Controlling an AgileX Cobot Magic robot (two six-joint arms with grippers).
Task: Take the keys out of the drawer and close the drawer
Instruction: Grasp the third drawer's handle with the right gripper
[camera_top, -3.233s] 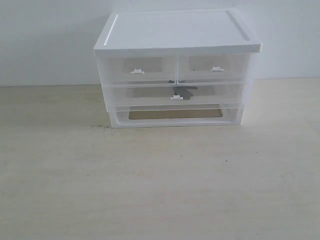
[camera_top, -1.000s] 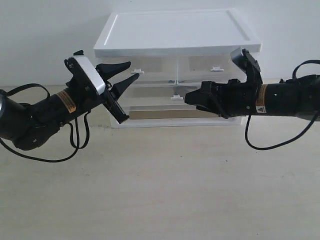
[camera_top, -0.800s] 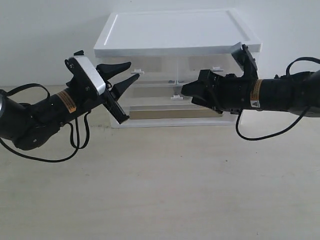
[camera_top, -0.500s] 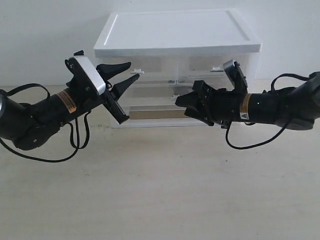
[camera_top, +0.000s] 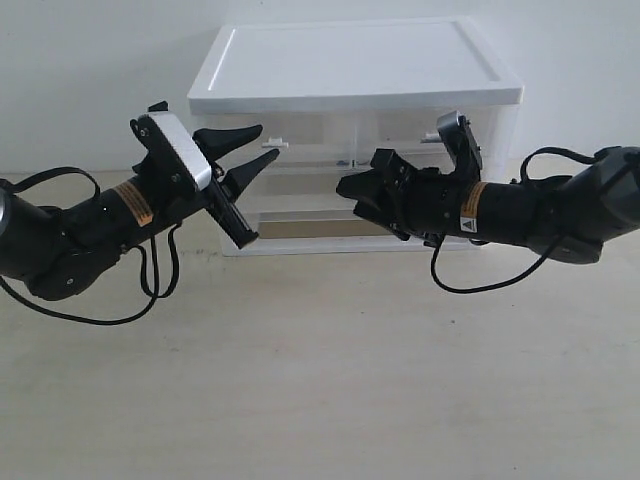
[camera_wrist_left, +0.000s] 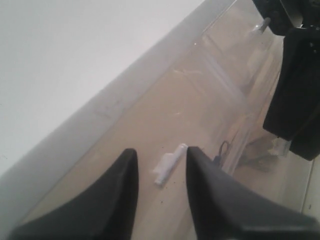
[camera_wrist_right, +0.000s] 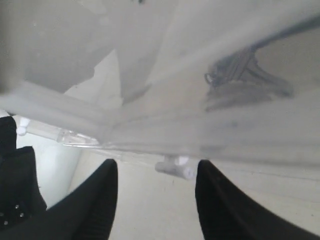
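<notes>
One translucent plastic drawer (camera_top: 300, 188); grey keys (camera_wrist_right: 245, 75) inside.

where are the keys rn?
The keys are inside the wide drawer, a grey shape behind its clear front in the right wrist view, near the white handle facing the open right gripper.

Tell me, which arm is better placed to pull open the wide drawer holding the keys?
Right: the right gripper, open, is lined up with the centre handle of the drawer; the left gripper points at an upper drawer's handle instead.
</notes>
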